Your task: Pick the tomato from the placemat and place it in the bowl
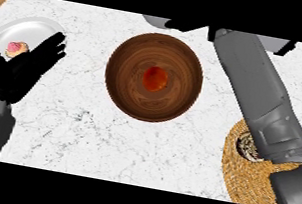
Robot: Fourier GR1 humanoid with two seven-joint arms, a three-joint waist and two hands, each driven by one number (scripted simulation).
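As tomato (155, 77) sits in bowl (126, 69) | left hand (18, 68) spread | top-edge right hand (189, 27): cannot tell

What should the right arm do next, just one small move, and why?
Probably draw the right hand back toward the near edge. The tomato already lies in the middle of the bowl, apart from the hand, which shows beyond the bowl's far rim, so the placing looks done.

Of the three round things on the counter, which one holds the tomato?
The brown bowl in the middle: the tomato lies at its centre. The white plate holds a pink item; the woven placemat shows no tomato.
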